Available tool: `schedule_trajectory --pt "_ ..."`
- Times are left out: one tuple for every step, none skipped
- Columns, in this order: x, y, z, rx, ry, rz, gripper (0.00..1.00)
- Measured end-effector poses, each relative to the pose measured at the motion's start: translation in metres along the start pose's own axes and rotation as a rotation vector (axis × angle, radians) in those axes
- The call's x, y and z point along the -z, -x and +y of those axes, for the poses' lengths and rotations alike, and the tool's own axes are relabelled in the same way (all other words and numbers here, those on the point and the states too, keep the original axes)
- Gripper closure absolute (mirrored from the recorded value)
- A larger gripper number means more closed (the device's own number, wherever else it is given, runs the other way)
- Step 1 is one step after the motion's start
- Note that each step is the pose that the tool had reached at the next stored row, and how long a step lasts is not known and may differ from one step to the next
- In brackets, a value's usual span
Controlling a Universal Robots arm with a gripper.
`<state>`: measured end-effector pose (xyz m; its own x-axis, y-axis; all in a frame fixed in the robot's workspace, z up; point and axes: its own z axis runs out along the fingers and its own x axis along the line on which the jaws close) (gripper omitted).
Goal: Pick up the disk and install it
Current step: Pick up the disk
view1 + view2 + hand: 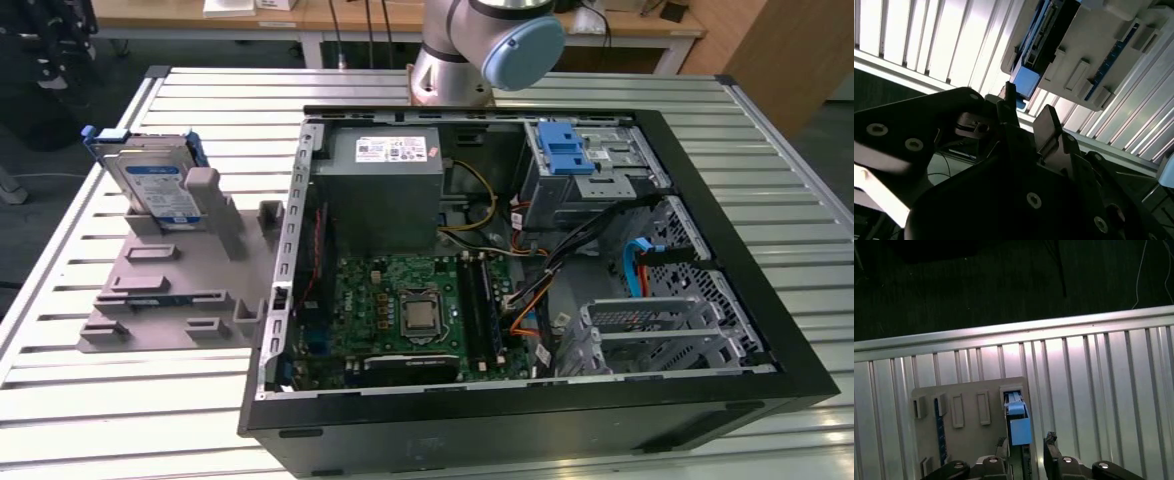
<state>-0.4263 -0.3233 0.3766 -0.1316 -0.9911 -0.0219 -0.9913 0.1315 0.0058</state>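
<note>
We see the disk (155, 188) as silvery metal with blue plastic rails and a paper label; the holder (174, 285) is matt grey plastic, the desk (134, 420) ribbed, shiny metal, the computer case (534, 425) matt black.

Hovering with the gripper (1025, 444) pointed down over the disk (1018, 425), well clear of it. Holding both dark fingers (1050, 444) apart, gripping nothing. Showing a grey, blue-capped arm joint (514, 45) farther back than the disk, toward the exterior view's right.
</note>
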Motion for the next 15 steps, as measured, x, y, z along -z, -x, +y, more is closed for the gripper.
schedule_trajectory --pt "-0.0008 -0.0002 -0.0001 0.0 0.0001 0.0003 0.59" --pt "-0.0017 -0.0003 0.0 0.0 0.0001 0.0005 0.59" --pt "-0.0025 -0.0004 -0.0001 0.0 0.0 0.0014 0.59" --pt "-0.0033 -0.0004 -0.0002 0.0 -0.0002 0.0032 0.59" --pt "-0.0041 -0.0005 -0.0002 0.0 -0.0004 0.0053 0.57" --pt "-0.0048 -0.0004 -0.0001 0.0 -0.0009 0.0085 0.52" --pt "-0.0053 -0.0005 -0.0001 0.0 -0.0015 0.0126 0.46" --pt "-0.0058 -0.0005 -0.0002 0.0 -0.0016 0.0133 0.46" --pt "-0.0063 -0.0005 -0.0002 0.0 -0.0016 0.0135 0.46" --pt "-0.0069 -0.0005 -0.0001 0.0 -0.0017 0.014 0.4" --pt "-0.0078 -0.0005 -0.0001 0.0 -0.0018 0.0142 0.4" --pt "-0.009 -0.0006 -0.0001 0.0 -0.0018 0.0144 0.4" --pt "-0.0101 -0.0006 -0.0001 0.0 -0.0018 0.0144 0.4" --pt "-0.0112 -0.0006 -0.0001 0.0 -0.0019 0.0144 0.4" --pt "-0.012 -0.0006 -0.0001 0.0 -0.0018 0.0144 0.4"
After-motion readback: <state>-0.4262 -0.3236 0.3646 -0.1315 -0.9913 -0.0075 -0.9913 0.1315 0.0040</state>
